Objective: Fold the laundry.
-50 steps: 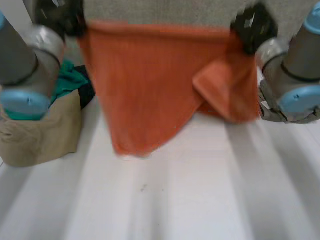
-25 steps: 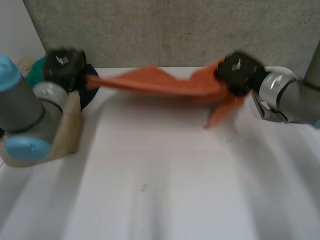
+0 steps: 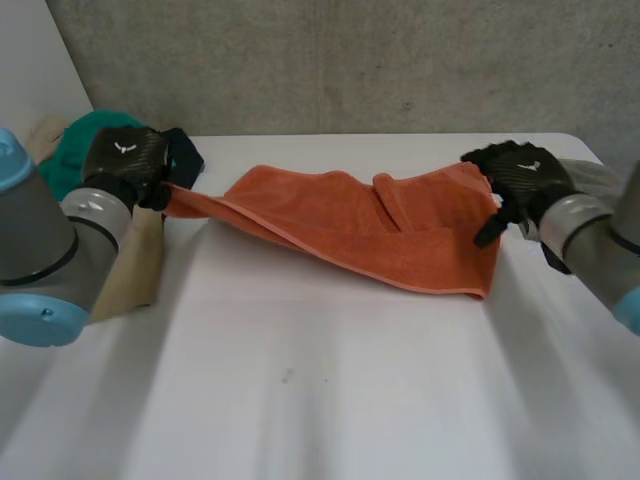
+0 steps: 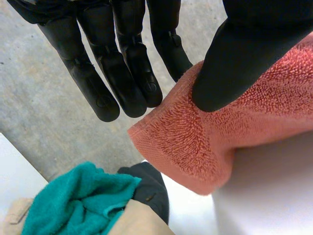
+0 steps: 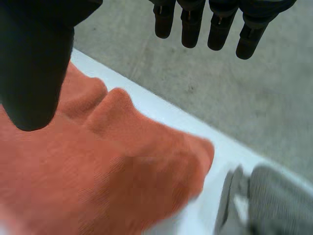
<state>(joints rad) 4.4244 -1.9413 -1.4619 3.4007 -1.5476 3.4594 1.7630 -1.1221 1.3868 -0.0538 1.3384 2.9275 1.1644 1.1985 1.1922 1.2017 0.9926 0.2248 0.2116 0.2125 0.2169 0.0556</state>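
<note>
Head view: orange towel laid along the far side of the white table

The orange towel (image 3: 350, 225) lies across the far half of the table (image 3: 330, 390), close to the grey wall (image 3: 350, 60). It is mostly flat, with a raised fold running through it nearer its right end.

The towel's left corner is lifted off the surface and runs up into the left hand (image 3: 125, 165). In the left wrist view, that hand's thumb (image 4: 230, 58) presses the terry corner against the straight fingers (image 4: 127, 73), so the corner is pinched.

The right hand (image 3: 520, 178) sits at the towel's right end, just above the far corner. In the right wrist view its fingers (image 5: 217, 24) are straight and spread well away from the thumb (image 5: 34, 63). The towel lies beneath the palm with nothing closed around it, so this hand is relaxed and holds nothing.

Beyond the towel's left end is a heap of laundry: a teal cloth (image 3: 75, 150), a dark cloth (image 3: 185, 155) and a beige cloth (image 3: 135, 270) under the left arm. Beyond the towel's right end, behind the right hand, lies a grey cloth (image 3: 595, 178).
</note>
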